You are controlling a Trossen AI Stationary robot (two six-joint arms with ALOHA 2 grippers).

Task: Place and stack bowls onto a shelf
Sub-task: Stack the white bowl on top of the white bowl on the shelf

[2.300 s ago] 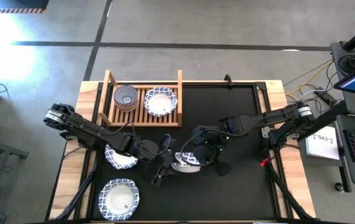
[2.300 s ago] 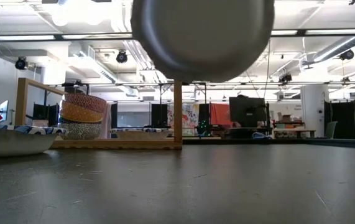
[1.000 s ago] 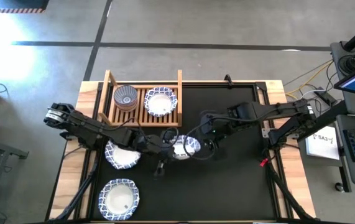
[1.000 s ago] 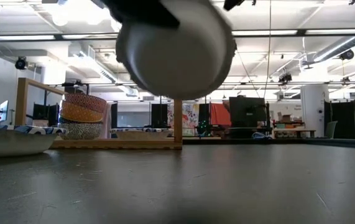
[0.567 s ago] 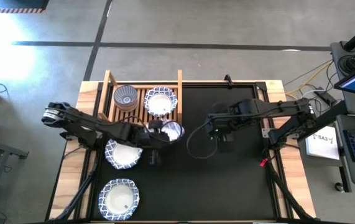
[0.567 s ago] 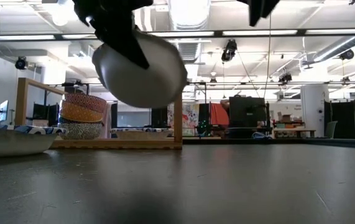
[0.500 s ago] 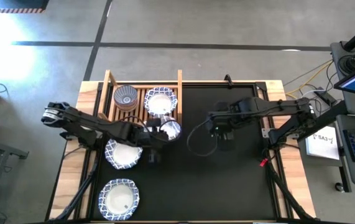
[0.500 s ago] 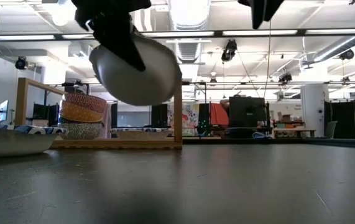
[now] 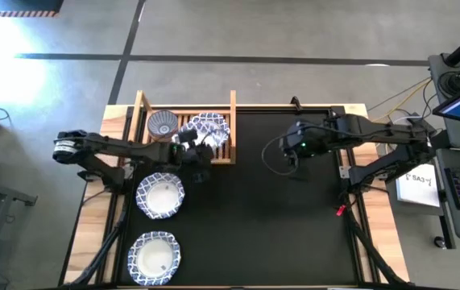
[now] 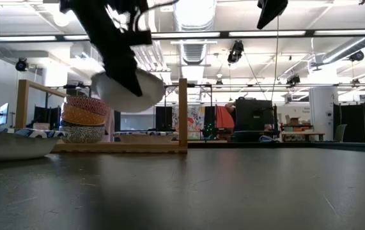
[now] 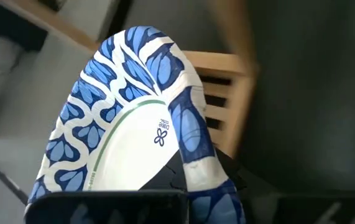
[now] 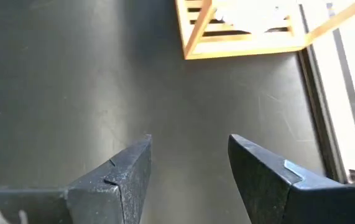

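Overhead, black table mat [image 9: 278, 234] on a light wooden tabletop, grey concrete floor around it. At table height, open workshop behind with ceiling strip lights and monitors. Wooden slatted shelf [image 9: 231, 129] just beyond the left gripper [image 9: 188, 138], holding a stack of small bowls [image 10: 83, 120] topped by the grey-blue radial one [image 9: 163, 124]. Clamped in the left gripper, a blue-rimmed white bowl [image 9: 209, 129], lifted over the shelf's right half and tilted, rim raised on the far side, inside facing back toward the wrist. Two more blue-rimmed white bowls [image 9: 160, 196] [image 9: 154, 257] flat on the mat, nearer than that gripper. Well apart to its right, right gripper [image 12: 189, 165] above bare mat, fingers spread, holding nothing.
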